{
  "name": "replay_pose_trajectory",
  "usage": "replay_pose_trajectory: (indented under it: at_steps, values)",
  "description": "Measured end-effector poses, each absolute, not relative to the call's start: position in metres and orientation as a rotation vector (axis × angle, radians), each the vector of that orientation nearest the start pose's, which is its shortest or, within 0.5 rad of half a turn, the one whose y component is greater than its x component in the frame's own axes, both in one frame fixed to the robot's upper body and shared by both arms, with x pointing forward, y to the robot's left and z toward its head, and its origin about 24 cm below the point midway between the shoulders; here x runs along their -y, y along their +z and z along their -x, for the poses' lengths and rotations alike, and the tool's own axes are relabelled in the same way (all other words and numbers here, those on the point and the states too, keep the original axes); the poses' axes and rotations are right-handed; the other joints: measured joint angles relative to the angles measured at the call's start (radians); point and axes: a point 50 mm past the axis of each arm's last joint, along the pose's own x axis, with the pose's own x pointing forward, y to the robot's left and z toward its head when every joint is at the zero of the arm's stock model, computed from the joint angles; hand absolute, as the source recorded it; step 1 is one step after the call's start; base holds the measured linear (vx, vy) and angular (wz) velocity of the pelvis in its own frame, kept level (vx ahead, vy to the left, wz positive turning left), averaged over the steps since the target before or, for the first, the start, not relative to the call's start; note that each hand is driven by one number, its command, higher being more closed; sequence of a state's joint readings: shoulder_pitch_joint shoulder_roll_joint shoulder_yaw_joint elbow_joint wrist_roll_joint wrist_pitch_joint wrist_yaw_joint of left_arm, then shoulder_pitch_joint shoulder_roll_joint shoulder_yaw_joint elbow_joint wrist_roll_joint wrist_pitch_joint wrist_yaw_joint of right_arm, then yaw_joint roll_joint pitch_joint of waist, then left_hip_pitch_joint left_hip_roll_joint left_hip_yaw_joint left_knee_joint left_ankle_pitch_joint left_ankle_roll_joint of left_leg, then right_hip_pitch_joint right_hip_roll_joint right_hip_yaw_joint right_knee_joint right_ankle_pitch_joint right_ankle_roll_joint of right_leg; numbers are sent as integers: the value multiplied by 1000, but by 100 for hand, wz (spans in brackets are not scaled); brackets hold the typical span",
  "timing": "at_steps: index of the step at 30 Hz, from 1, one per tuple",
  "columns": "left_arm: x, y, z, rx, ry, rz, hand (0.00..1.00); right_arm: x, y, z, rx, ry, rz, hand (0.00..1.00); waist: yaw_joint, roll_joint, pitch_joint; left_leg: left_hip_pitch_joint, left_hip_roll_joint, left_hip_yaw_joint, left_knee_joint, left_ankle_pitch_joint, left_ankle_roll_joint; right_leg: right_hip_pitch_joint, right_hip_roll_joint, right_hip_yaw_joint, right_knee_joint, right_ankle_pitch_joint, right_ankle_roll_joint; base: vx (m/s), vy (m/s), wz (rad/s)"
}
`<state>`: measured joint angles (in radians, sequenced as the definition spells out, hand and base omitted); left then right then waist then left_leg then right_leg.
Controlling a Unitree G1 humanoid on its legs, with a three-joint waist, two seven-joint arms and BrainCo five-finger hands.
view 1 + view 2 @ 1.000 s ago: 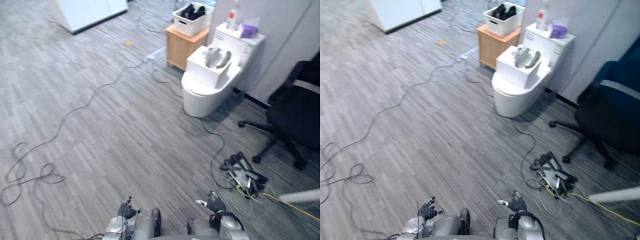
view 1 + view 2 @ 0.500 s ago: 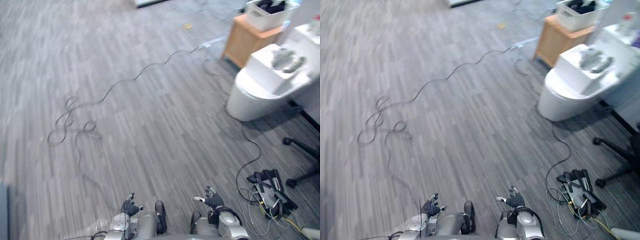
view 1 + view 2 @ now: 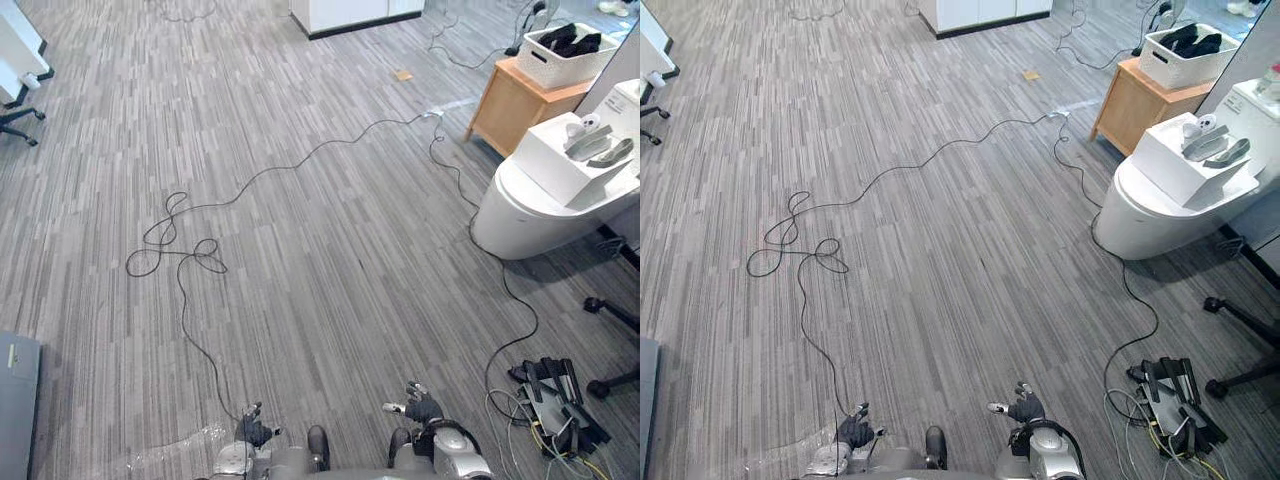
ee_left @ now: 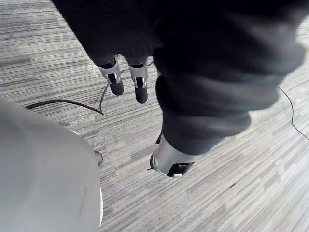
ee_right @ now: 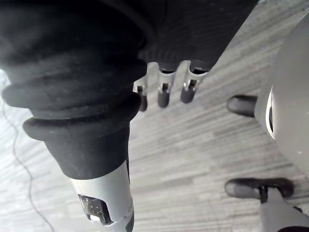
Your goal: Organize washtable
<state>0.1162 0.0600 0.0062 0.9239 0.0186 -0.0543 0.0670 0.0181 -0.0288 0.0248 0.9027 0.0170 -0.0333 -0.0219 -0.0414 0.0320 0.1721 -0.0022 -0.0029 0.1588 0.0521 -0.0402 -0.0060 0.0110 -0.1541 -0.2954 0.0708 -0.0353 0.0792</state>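
While both arms hang low, left hand (image 3: 250,431) and right hand (image 3: 421,407) show loose, spread fingers and hold nothing, so the tidying looks unstarted. Well ahead on the right stands the toilet (image 3: 530,210), a white box (image 3: 562,168) on its lid carrying grey items (image 3: 600,150). Past it is the cabinet (image 3: 512,102) with a basket (image 3: 558,55) on top. These are likely the things to sort, all untouched and far off. Against a second ago the whole view has swung left: the camera turned, the things stayed put.
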Motion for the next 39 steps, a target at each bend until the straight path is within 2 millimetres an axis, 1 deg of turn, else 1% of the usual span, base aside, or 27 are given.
replay_pose_trajectory:
  at_steps: [2,5,7,10,12,13,18,21,23,24,26,28,30,31,32,33,34,35,36,37,38,39]
  values:
    - [-180,-152,-110,-987,114,-90,0,157,-140,-152,-892,5,57,0,-1,-2,-6,6,0,-9,-26,15,-2,1,3,-9,-5,3,-2,-33,-37,12]
    - [-180,-152,-110,-988,119,-82,0,161,-140,-152,-900,14,92,0,1,-5,-9,2,-3,-39,-48,33,-4,8,3,-44,-15,3,-2,-5,-29,31]
    - [-181,-152,-110,-989,123,-79,0,161,-141,-152,-902,22,110,0,1,-9,-11,0,-6,-59,-48,36,-4,30,4,-67,-25,4,-1,53,-8,40]
    - [-185,-152,-109,-991,151,-65,0,160,-141,-151,-904,34,120,0,2,-24,-19,2,-10,-89,-40,37,-4,61,11,-104,-42,3,-1,56,-21,31]
    - [-186,-152,-108,-993,162,-56,0,160,-141,-152,-902,36,122,0,2,-27,-19,3,-11,-103,-39,37,-4,70,11,-114,-42,3,-1,30,-10,18]
    - [-191,-155,-97,-1021,228,12,0,156,-144,-142,-925,59,146,0,7,-43,-58,36,-22,-128,-80,53,6,89,12,-111,-56,-3,0,-3,2,6]
    - [-191,-155,-97,-1021,228,12,0,156,-145,-141,-929,59,145,0,7,-42,-58,35,-27,-127,-84,57,8,92,12,-113,-55,-3,0,0,0,0]
    - [-191,-155,-97,-1021,227,11,0,157,-148,-137,-952,54,139,0,7,-43,-58,39,-26,-118,-119,81,6,87,12,-122,-56,-3,1,-10,-7,8]
    - [-191,-155,-99,-1014,226,10,0,157,-149,-135,-964,46,126,0,15,-47,-56,53,-19,-109,-145,90,-4,89,12,-118,-56,-2,1,-18,-12,-6]
    - [-191,-154,-99,-1013,225,9,0,158,-149,-134,-967,35,108,0,29,-51,-54,52,-18,-98,-145,90,-4,89,11,-111,-55,-1,1,-50,-3,-17]
    - [-191,-154,-100,-1012,224,7,0,158,-150,-133,-969,18,86,0,30,-55,-52,54,-19,-86,-145,90,-4,89,9,-104,-55,2,3,-42,9,-14]
    - [-193,-154,-101,-1007,216,-2,0,158,-150,-134,-977,0,58,0,32,-64,-45,58,-19,-69,-145,90,-5,85,1,-88,-53,7,5,-38,35,-18]
    - [-194,-153,-102,-1002,216,-5,0,157,-150,-137,-975,-12,38,0,39,-68,-42,56,-20,-53,-137,70,8,62,-6,-70,-15,-11,11,-51,49,-28]
    - [-195,-151,-105,-989,220,-2,0,157,-150,-138,-977,-14,35,0,53,-78,-35,41,-30,-29,-103,38,25,20,-27,-44,61,-57,18,-56,80,-35]
    - [-196,-150,-108,-977,223,0,0,157,-150,-138,-977,-19,30,0,56,-91,-26,28,-37,-15,-61,9,31,-7,-49,-27,130,-99,30,-47,87,-25]
    - [-202,-149,-109,-970,231,-8,0,158,-149,-138,-976,-23,28,0,53,-105,-16,17,-52,-8,3,-35,40,-23,-80,-13,205,-151,60,-15,67,5]
    - [-202,-148,-110,-966,228,-9,0,158,-150,-135,-983,-29,24,0,55,-115,-13,-4,-65,-8,72,-77,55,-31,-105,-1,256,-192,104,41,80,19]
    - [-202,-148,-111,-962,224,-12,0,159,-150,-135,-983,-33,25,0,56,-119,-13,-17,-72,-12,110,-102,62,-34,-118,4,284,-201,128,94,118,27]
    - [-200,-147,-115,-954,216,-13,0,163,-148,-136,-971,-42,27,0,55,-104,0,-22,-87,-37,161,-137,88,-60,-141,43,399,-185,124,97,136,24]
    - [-199,-147,-117,-952,213,-14,0,165,-147,-139,-958,-45,33,0,52,-107,15,-20,-86,-43,175,-149,96,-103,-148,72,490,-172,126,104,141,30]
    - [-196,-147,-119,-953,208,-6,0,171,-143,-144,-936,-51,50,0,51,-69,23,-10,-69,-60,192,-165,107,-173,-122,107,568,-207,94,162,117,22]
    - [-196,-146,-121,-947,212,-7,0,173,-143,-146,-931,-51,55,0,54,-70,28,-2,-45,-70,194,-177,108,-210,-83,106,557,-233,64,229,102,24]
